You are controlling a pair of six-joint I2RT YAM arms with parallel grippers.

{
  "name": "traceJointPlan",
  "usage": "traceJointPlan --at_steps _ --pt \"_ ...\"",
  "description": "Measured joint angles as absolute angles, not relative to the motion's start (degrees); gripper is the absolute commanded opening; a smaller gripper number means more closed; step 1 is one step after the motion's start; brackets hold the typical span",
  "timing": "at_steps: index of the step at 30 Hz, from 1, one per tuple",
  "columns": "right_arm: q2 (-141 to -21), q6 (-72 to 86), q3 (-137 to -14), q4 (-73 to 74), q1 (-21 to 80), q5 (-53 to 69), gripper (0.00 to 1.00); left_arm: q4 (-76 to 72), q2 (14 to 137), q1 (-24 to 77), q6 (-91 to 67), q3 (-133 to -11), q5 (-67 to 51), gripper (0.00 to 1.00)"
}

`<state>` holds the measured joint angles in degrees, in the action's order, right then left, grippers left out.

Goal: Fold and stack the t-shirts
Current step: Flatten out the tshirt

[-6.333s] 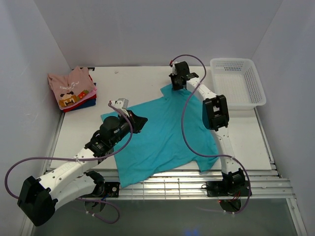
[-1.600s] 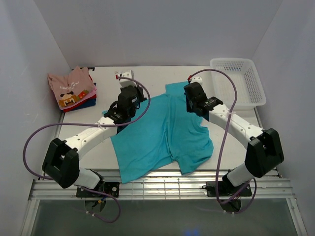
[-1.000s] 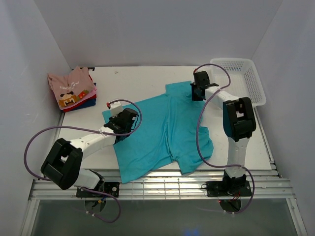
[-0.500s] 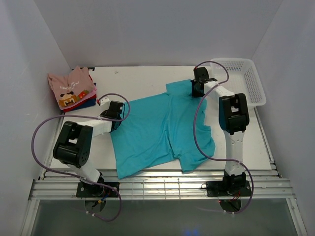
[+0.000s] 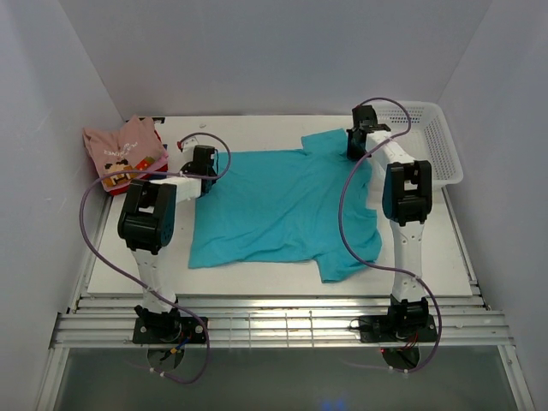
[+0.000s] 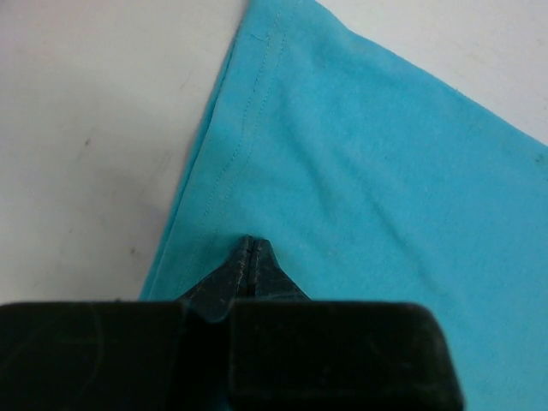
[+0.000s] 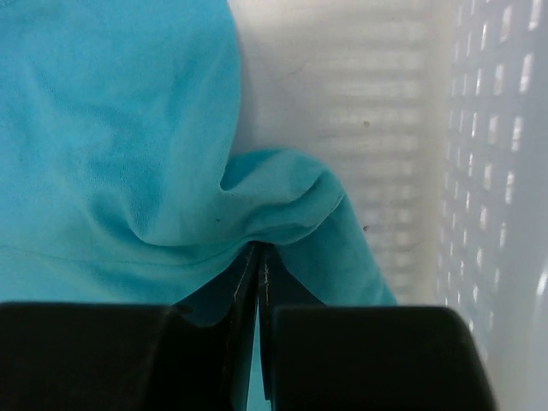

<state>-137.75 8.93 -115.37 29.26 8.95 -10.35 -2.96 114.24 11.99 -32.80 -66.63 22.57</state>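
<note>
Your teal shirt lies spread flat across the middle of the table, one sleeve pointing toward the near edge. Farther back, your left gripper is pinched closed at the shirt's left hem, seemingly with cloth between the tips, and your right gripper is clamped on a bunched fold beside the basket. The folded shirts sit stacked in the far left corner.

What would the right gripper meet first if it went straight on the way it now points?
The teal t-shirt: the right gripper is shut on it, its bunched fold directly ahead; beyond, probably the table, the basket aside.
</note>
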Motion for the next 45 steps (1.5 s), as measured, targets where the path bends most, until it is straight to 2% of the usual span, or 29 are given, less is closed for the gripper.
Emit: traceJointPlan --at_steps 4,7,8,10,11,13,19,22,25,29,33,38,45 --pt "-139.5 8.6 -118.5 30.0 8.7 -9.5 0.08 -2.5 117.4 11.0 -31.0 -71.4 20.6 0.00" --pt "-138.1 8.3 -115.6 27.0 8.6 -7.7 0.10 -2.0 118.4 10.6 -29.9 -73.3 18.5 0.00" --pt "-136.7 8.1 -113.3 25.6 8.6 -7.2 0.19 -2.2 118.3 10.5 -29.6 -73.3 17.9 0.00" --pt "-130.9 7.7 -104.1 21.5 8.7 -6.3 0.28 -2.7 117.8 10.6 -28.6 -72.8 17.3 0.00" --pt "-127.9 7.3 -100.5 20.9 8.8 -6.1 0.39 -3.0 117.2 10.9 -28.0 -72.4 17.3 0.00" --pt "-119.0 6.4 -91.5 19.5 9.5 -6.1 0.51 -3.2 115.1 12.2 -26.3 -71.5 17.5 0.06" --pt "-91.7 4.6 -81.9 18.2 14.3 -10.8 0.49 -4.9 104.0 21.9 -20.8 -75.0 19.6 0.31" --pt "-78.7 6.6 -76.6 18.1 19.9 -14.9 0.48 -6.8 97.1 28.2 -21.0 -75.0 18.8 0.31" --pt "-69.2 10.9 -66.3 19.1 27.2 -17.5 0.47 -9.8 91.8 34.7 -22.6 -72.9 14.5 0.22" --pt "-65.8 18.5 -52.6 23.9 34.2 -21.1 0.45 -14.6 91.4 39.8 -24.5 -68.5 4.6 0.17" --pt "-65.1 25.6 -43.0 30.7 40.9 -24.0 0.43 -16.2 97.2 43.1 -25.5 -66.3 -2.9 0.15" --pt "-62.4 32.8 -38.0 33.4 45.4 -26.7 0.42 -16.7 103.3 45.4 -27.1 -64.9 -8.8 0.13" --pt "-61.9 39.6 -34.3 35.5 49.2 -27.8 0.43 -18.1 104.6 46.3 -28.8 -63.7 -11.0 0.12"
